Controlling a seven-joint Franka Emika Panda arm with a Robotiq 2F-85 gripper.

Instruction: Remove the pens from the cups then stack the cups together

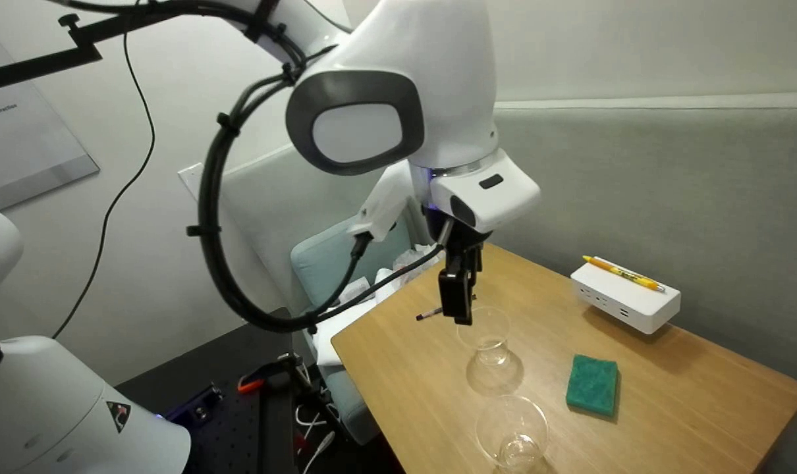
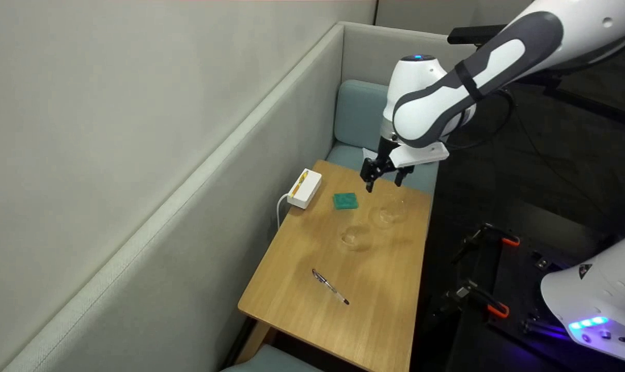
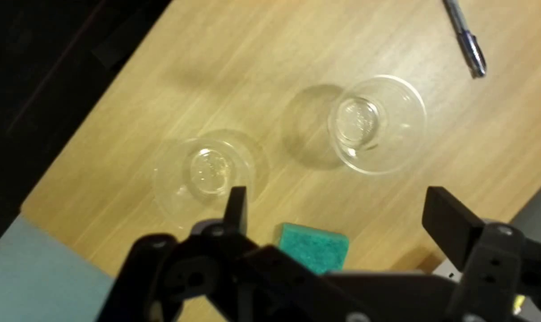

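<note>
In an exterior view we record the tool (image 2: 384, 184) released, jaws spread, above the counter (image 2: 292, 289). The near cup (image 2: 354, 238) and far cup (image 2: 392, 211) stand upright on it, apart. The dark pen (image 2: 330, 286) lies nearest; the yellow pen (image 2: 299, 184) rests on the white box (image 2: 310, 187), left.

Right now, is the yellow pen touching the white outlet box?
Touching: in both exterior views, the yellow pen rests lengthwise atop the white outlet box.

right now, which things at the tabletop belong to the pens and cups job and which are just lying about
Part of the job:
yellow pen
dark-ended pen
clear cup nearer that pen
other clear cup

Just lying about:
green sponge
white box, under the yellow pen
</note>
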